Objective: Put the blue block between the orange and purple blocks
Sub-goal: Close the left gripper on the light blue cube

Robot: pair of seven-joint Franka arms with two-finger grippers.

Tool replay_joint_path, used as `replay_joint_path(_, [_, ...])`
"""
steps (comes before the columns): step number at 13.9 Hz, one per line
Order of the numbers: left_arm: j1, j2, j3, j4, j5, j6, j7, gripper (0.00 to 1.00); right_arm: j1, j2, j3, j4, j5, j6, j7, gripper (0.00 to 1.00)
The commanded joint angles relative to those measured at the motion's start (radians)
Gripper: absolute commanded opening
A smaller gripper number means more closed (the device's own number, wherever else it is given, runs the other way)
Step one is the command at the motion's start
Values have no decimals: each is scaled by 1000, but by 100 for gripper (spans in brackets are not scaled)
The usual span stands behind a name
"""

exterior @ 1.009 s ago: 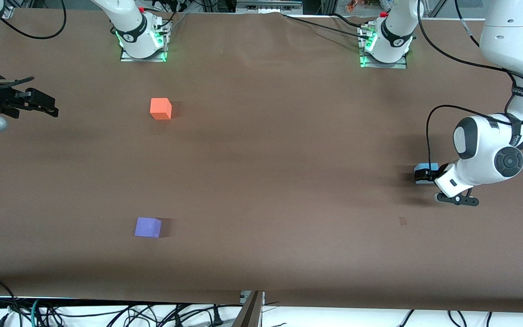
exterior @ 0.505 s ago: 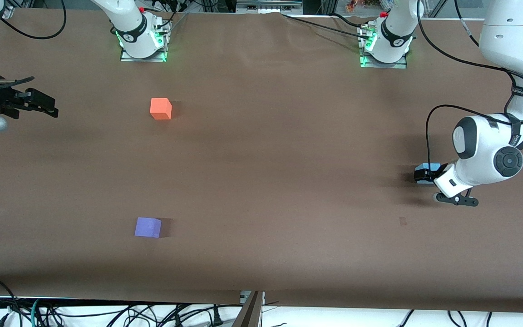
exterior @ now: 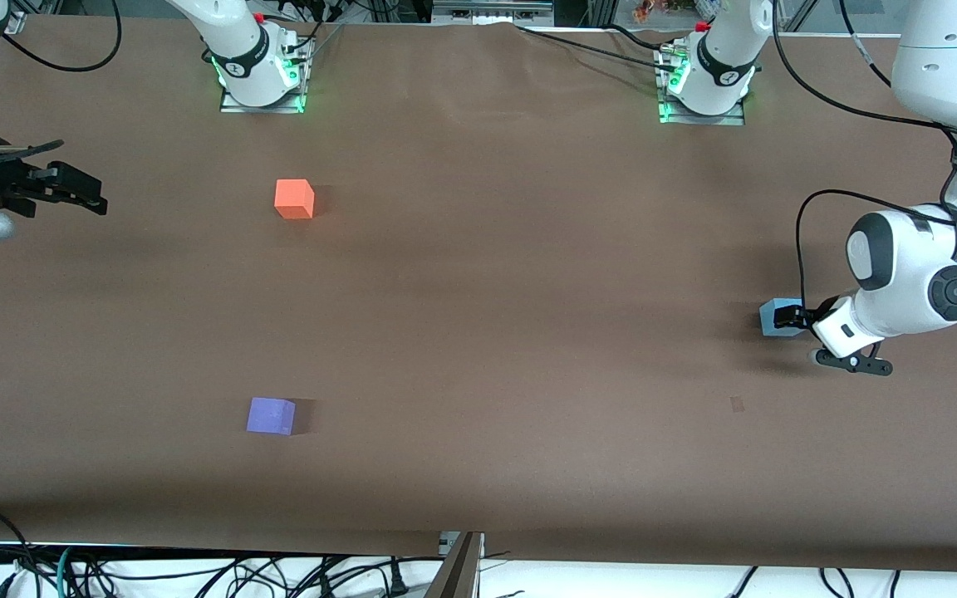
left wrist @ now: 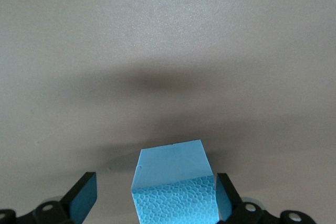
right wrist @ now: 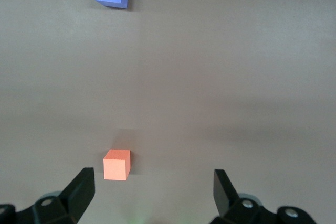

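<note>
Right gripper point(exterior: 100, 202): my right arm waits over the table's edge at its own end, well away from every block. In the right wrist view my fingers point(right wrist: 79, 192) stand wide apart with nothing between them.
Orange block point(exterior: 294, 199): it sits on the table point(exterior: 487, 249) toward my right arm's end, farther from the front camera than the purple one.
Purple block point(exterior: 271, 415): it sits nearer the front camera, roughly in line with the orange one. The bare gap between the two is where the blue one has to end up.
Blue block point(exterior: 773, 316): it rests on the table toward my left arm's end, well apart from the other two.
Left gripper point(exterior: 792, 318): I am low at the blue block. In the left wrist view the block point(left wrist: 173, 182) sits between my fingers point(left wrist: 224, 195), close against one and with clear space to the other, so I am spread and not yet clamping.
Why so: I judge this is the grasp stage, bracketing the block before closing.
Containers: I see none here, only the flat table with three loose blocks.
</note>
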Motion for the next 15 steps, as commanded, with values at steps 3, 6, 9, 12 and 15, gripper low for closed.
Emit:
replay_joint_path(3, [2,5,-4,-11,-9,6,18,100,-2,-8,2,-7,15,9,-3,100])
replay_joint_path(6, [2,11,-4,-11,-15,9,18,100,-2,-8,2,-7,15,9,-3,100])
replay_joint_path(9, [2,13,-4,-11,-15,9,18,100,-2,-8,2,-7,22,9,-3,100])
replay_joint_path(12, [3,22,-4,-8,-15,10,27,59,-2,0,2,-7,21,9,-4,100])
replay_joint_path(15, [3,33,-4,-2,-12,27,65,9,-2,0,2,-5,21,9,-4,100])
